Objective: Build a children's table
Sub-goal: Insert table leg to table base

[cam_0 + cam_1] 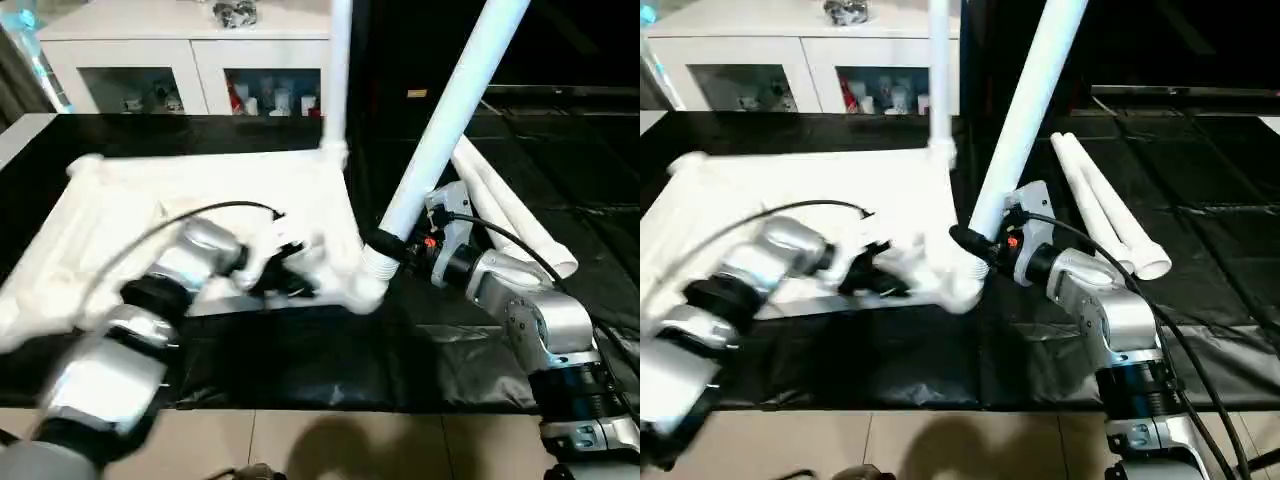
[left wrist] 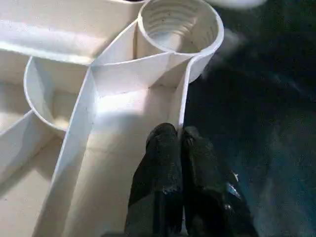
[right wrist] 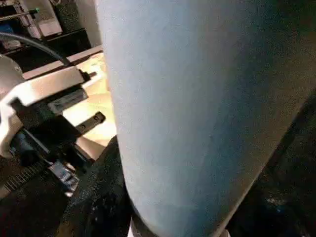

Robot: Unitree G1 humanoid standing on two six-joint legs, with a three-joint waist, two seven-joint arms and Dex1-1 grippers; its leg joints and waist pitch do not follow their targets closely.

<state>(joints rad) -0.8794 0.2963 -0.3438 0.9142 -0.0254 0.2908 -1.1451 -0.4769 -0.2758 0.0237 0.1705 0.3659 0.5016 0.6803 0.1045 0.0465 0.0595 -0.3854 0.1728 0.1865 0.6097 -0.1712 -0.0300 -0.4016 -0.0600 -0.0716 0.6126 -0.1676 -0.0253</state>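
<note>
With 1 leg [image 1: 338, 70] upright in the tabletop [image 1: 200, 200], the right tool [image 1: 975, 243] grips a 2nd leg [image 1: 1025, 110] at its socket, the left tool [image 2: 178, 140] pinches a rib, and 2 legs [image 1: 1105, 215] lie unused.

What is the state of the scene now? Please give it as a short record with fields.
table top: upside down on black mat, ribbed underside up
fitted leg: upright in far corner socket
held leg: tilted, lower end at near corner socket
right end effector: closed on held leg near its base
left end effector: shut on a rib of the table top's near edge
spare legs: two, lying on mat to the right
</note>
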